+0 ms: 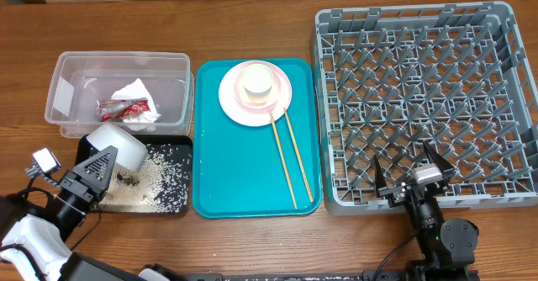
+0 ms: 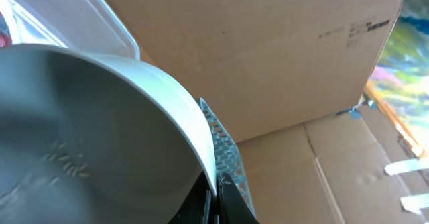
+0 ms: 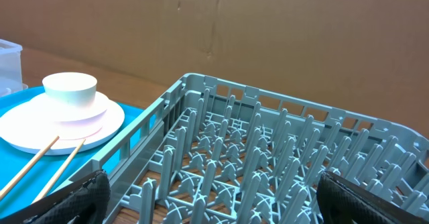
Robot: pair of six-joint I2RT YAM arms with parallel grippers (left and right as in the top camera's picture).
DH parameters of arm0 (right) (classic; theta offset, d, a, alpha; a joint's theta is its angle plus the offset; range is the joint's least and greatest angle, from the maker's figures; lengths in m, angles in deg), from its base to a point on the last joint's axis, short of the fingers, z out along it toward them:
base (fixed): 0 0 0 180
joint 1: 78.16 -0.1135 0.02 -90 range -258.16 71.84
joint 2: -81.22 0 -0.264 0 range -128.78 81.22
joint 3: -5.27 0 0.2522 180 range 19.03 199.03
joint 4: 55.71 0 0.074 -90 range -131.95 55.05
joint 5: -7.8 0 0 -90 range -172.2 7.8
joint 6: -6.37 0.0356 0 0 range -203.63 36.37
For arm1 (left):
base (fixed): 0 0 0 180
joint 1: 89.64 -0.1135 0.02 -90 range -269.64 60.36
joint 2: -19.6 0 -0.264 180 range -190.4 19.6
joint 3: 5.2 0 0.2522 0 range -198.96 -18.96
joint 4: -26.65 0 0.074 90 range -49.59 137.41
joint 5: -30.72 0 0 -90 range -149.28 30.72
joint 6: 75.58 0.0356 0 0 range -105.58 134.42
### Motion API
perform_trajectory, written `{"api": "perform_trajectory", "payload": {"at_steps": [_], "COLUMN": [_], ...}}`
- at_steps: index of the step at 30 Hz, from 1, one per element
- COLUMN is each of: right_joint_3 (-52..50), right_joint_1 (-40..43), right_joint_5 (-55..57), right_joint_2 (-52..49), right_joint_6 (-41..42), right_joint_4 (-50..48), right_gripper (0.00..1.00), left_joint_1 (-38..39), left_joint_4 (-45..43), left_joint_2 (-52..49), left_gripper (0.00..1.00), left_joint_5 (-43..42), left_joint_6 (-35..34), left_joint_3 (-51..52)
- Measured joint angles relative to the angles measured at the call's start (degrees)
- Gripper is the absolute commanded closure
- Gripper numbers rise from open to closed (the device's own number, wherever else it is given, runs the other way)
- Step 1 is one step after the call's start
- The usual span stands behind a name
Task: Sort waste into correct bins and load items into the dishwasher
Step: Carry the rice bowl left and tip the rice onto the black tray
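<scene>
Upper left, in clear plastic tub (image 1: 60,96): small red wrapper (image 1: 124,108), crumpled white napkin (image 1: 134,91). Lower left, in shallow black tray (image 1: 188,173): white rice (image 1: 160,180). Pinched in left pincer (image 1: 108,155) over it: tipped round white bowl (image 1: 119,143). Lower right: right pincer (image 1: 409,170), spread wide.

At right, the large square grey plastic dish rack (image 1: 320,104) is open from above, though rows of upright pegs crowd its lattice floor. The teal rectangular serving tray (image 1: 227,172) is bare at near left. Two thin wooden chopsticks (image 1: 282,159) bar its right side, and a stack of round white and pink dishes (image 1: 255,93) fills its far end. A tilted round white bowl (image 1: 118,142), pinched in the left gripper (image 1: 105,156), overhangs the far left of the shallow black rectangular tray (image 1: 176,141).
</scene>
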State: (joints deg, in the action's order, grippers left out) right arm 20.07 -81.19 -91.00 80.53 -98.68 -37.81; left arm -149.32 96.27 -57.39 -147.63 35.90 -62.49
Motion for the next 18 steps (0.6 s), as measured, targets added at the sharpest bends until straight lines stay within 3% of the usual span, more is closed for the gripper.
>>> {"api": "perform_trajectory", "payload": {"at_steps": [7, 13, 16, 18], "right_joint_3": [0.00, 0.00, 0.00, 0.00], "right_joint_1": [0.00, 0.00, 0.00, 0.00], "right_joint_5": [0.02, 0.00, 0.00, 0.02], "right_joint_2": [0.00, 0.00, 0.00, 0.00], "right_joint_6": [0.02, 0.04, 0.00, 0.02], "right_joint_4": [0.00, 0.00, 0.02, -0.04], "right_gripper": [0.00, 0.00, 0.00, 0.00], "left_joint_1": [0.00, 0.00, 0.00, 0.00], "left_joint_4": [4.09, 1.97, 6.84, 4.48], "left_joint_2": [0.00, 0.00, 0.04, 0.17], "left_gripper": [0.96, 0.96, 0.96, 0.96], "left_joint_5": [-0.33, -0.63, -0.66, -0.68], "left_joint_6": [-0.07, -1.90, -3.34, -3.10], "left_joint_3": [0.04, 0.11, 0.17, 0.33]}}
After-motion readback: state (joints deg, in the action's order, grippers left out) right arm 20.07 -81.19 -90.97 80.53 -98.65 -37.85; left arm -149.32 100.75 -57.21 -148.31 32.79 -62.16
